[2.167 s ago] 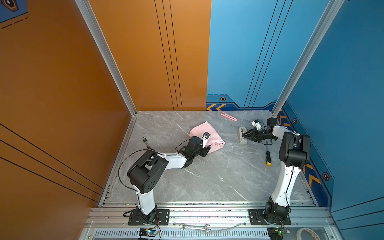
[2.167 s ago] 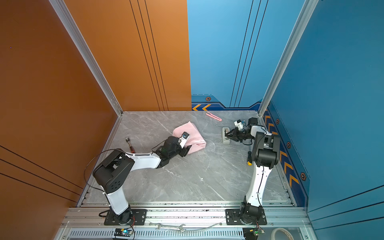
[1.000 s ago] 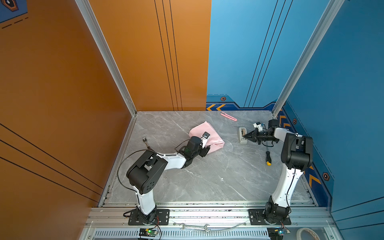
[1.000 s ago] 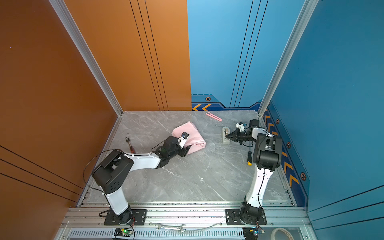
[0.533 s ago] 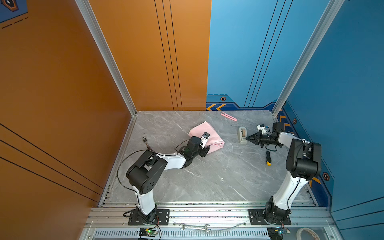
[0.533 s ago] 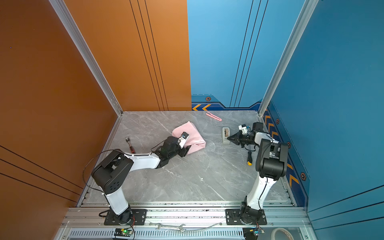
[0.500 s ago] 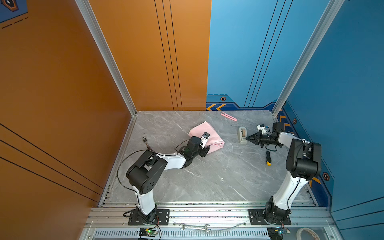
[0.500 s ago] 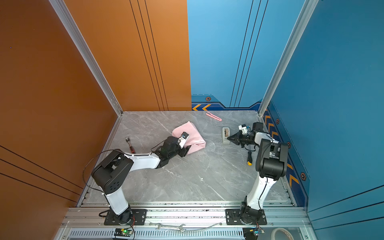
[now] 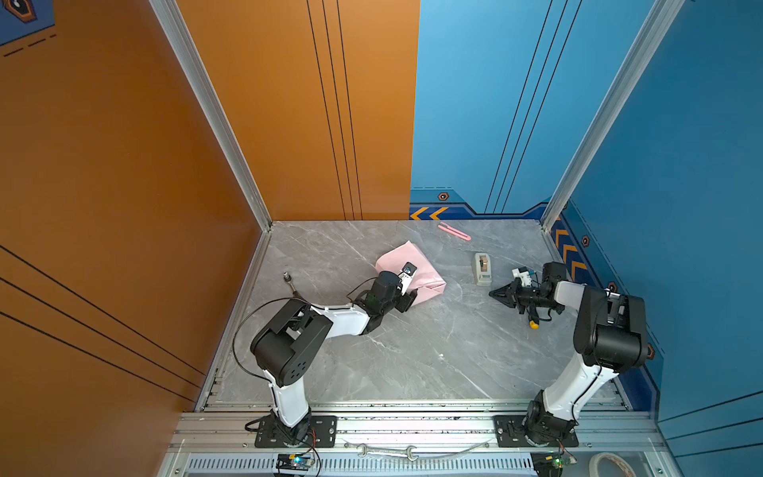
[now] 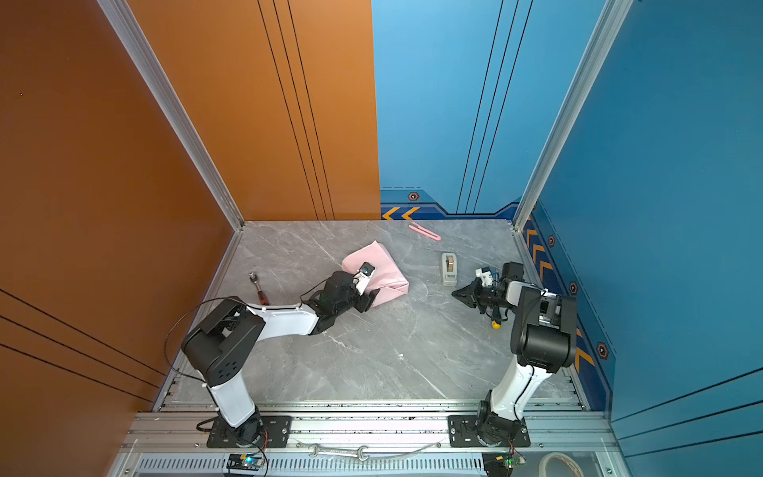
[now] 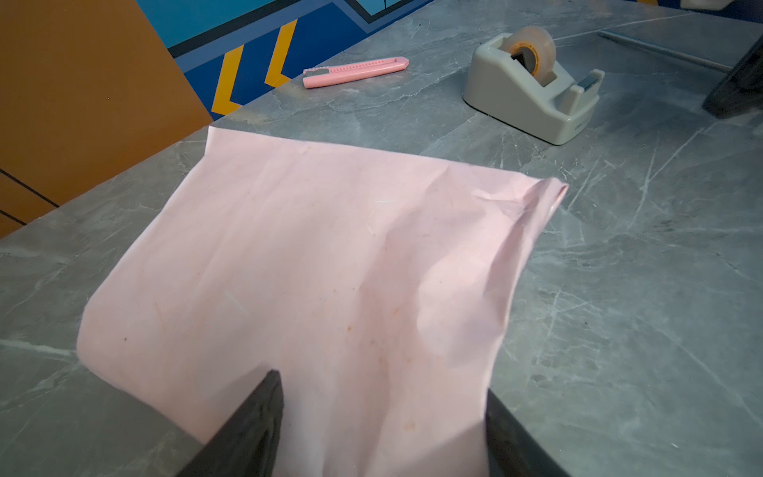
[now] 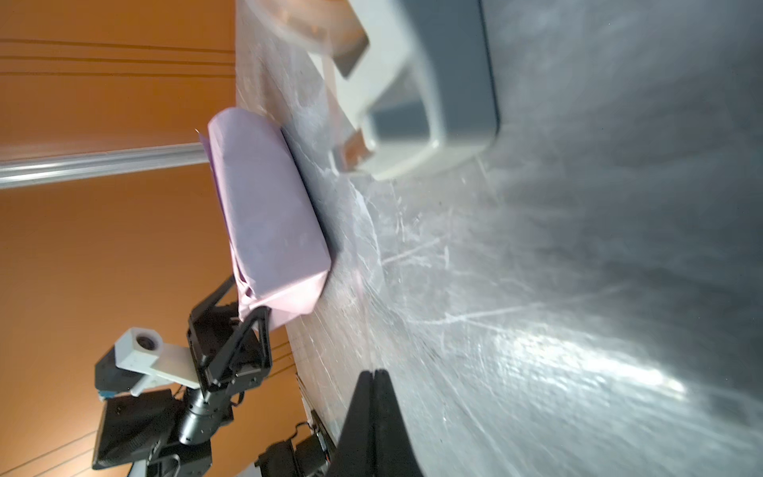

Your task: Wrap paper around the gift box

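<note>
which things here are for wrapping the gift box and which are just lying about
For the job: paper, folded over a hidden boxy shape; tape dispenser; probably the pink cutter.

Lying about: ratchet wrench, far left; yellow-ended tool, far right; wrench on the front rail; tape roll, front right corner.

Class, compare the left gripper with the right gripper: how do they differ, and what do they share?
The left gripper has its jaws wide apart; the right gripper has them shut to a point. The left gripper sits at the folded pink paper, paper between its fingers; the right gripper is over the table near the tape dispenser. Both are black and low over the table.
</note>
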{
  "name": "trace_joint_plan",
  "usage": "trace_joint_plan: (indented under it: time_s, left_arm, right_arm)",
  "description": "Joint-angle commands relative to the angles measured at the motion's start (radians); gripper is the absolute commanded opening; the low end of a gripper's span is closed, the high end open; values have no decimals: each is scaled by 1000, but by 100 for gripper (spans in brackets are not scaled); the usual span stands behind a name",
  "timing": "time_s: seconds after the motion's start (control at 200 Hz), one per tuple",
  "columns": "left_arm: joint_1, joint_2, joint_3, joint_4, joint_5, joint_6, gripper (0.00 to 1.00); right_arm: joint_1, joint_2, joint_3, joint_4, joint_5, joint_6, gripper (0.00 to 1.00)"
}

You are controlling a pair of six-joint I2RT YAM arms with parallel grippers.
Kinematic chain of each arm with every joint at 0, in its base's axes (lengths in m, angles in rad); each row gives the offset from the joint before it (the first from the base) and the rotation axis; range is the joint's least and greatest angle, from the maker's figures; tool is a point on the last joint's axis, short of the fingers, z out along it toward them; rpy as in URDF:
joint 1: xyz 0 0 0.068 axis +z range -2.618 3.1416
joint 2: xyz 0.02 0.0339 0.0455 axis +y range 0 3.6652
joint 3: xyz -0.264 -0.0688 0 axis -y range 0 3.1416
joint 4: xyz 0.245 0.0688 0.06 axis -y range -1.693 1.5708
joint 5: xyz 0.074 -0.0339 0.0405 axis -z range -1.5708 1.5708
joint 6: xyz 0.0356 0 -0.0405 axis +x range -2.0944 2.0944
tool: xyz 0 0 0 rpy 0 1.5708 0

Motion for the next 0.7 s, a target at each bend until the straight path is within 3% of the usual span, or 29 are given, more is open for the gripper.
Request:
trace_joint_plan:
  time_s: [0.0, 0.696]
  left_arm:
    - [14, -10, -28, -76, -8, -20, 67]
    - [11, -11, -32, -76, -13, -22, 67]
  right_arm:
    - [-1, -21, -47, 46, 22, 41, 0]
    - [45, 58, -92, 224, 132, 178, 0]
